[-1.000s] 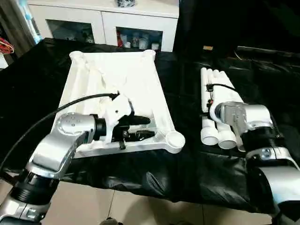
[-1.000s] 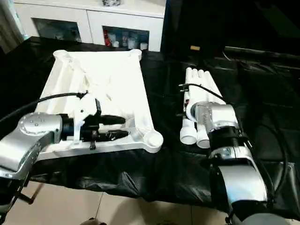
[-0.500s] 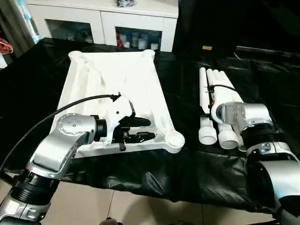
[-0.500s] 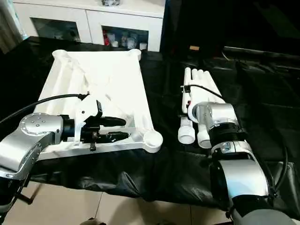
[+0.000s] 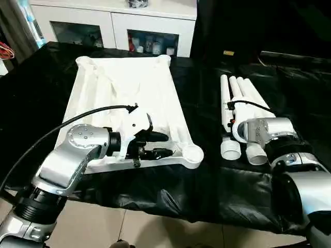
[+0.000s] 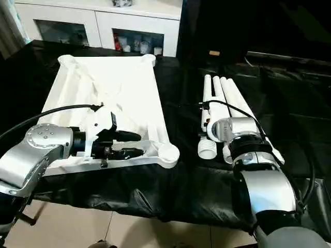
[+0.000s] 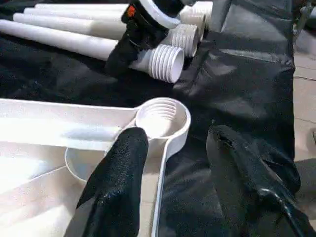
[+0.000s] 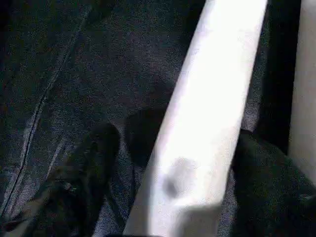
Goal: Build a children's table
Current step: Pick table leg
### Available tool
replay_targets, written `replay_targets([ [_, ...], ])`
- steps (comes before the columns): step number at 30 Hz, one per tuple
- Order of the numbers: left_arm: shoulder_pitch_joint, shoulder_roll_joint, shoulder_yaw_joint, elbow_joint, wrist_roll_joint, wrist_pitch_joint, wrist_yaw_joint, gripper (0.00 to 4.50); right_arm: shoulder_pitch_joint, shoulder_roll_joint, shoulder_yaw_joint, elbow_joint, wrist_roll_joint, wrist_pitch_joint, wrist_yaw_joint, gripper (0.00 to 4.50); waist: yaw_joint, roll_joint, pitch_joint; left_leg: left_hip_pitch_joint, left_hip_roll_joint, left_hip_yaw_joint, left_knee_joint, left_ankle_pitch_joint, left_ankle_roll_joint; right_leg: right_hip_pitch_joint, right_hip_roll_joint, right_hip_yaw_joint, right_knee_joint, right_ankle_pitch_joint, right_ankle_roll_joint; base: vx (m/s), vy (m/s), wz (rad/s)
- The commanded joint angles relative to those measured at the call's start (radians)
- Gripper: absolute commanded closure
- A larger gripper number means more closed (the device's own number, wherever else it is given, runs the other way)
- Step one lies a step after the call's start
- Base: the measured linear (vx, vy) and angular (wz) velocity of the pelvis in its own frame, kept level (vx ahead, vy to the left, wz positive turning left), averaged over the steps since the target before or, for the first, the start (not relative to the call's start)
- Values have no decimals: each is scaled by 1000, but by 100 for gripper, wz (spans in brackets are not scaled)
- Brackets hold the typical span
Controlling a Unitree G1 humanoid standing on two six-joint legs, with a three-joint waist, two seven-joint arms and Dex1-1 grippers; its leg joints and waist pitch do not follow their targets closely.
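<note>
A large work table (image 5: 207, 181) is draped in glossy, wrinkled black sheeting that hangs over its near edge. Beyond its far edge, a white cabinet (image 5: 119, 23) with glass-fronted doors is set; small items are seen on its shelves. Light tiled floor (image 5: 129, 227) is seen below the near edge.

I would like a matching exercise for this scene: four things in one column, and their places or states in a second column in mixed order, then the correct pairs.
Things:
1. table top
2. legs
3. left gripper
4. right gripper

Places or states:
A. lying side by side on the black cover
B. fingers on either side of one white tube
C. lying underside up, on the robot's left
D. open, at the near rim beside a corner socket

Pairs: 1-C, 2-A, 3-D, 4-B
</note>
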Motion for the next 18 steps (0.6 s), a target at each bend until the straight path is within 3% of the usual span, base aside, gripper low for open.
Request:
replay_targets([
  [1, -20, 10, -17, -11, 5, -1, -7, 191, -24, -3, -19, 25, 1, -15, -4, 112, 5, -9, -77, 6, 25, 5, -65, -82, -3, 54, -44, 23, -51, -66, -262, 0, 0, 0],
  [10, -18, 12, -20, 3, 32, -24, 16, 136, -35, 1, -49, 71, 17, -38, -19, 167, 5, -12, -78, 5, 25, 6, -64, -76, -1, 54, -43, 23, -50, -43, -263, 0, 0, 0],
  [18, -2, 11, -18, -6, 33, -4, 30, 56, -12, 4, -75, 96, 25, -52, -25, 250, 8, -10, -78, 6, 25, 4, -65, -82, -7, 54, -43, 22, -48, -35, -266, 0, 0, 0],
])
